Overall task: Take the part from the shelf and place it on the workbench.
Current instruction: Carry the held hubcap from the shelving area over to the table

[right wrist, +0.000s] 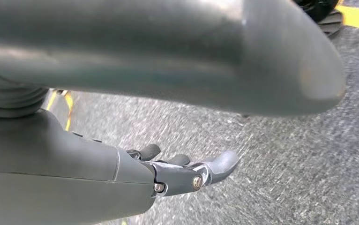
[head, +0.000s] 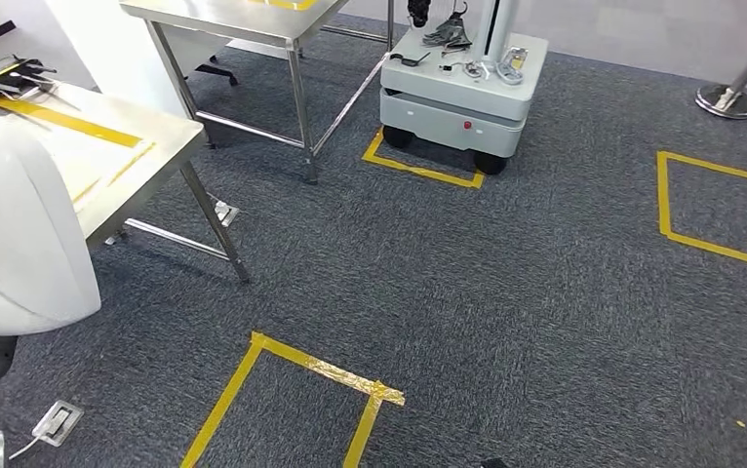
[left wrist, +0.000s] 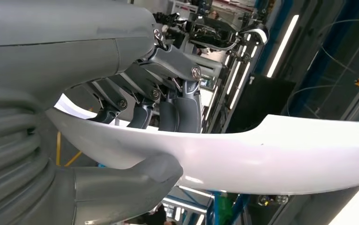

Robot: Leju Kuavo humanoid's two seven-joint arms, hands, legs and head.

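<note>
The part (left wrist: 271,150) is a long, curved white panel. My left hand (left wrist: 121,93) grips it, thumb (left wrist: 140,180) on one face and the dark fingers (left wrist: 177,110) on the other. In the head view the same white part (head: 9,234) bulges in at the left edge, over the near corner of the steel workbench (head: 145,156), which carries yellow tape lines. My right hand (right wrist: 168,173) hangs over the grey carpet with its fingers stretched out and nothing in it.
A black part (head: 9,73) lies at the workbench's far end. A second steel table (head: 243,24) stands behind it. A grey wheeled cart (head: 462,88) with tools sits at top centre, a stanchion base (head: 727,99) at top right. Yellow tape squares (head: 292,390) mark the carpet.
</note>
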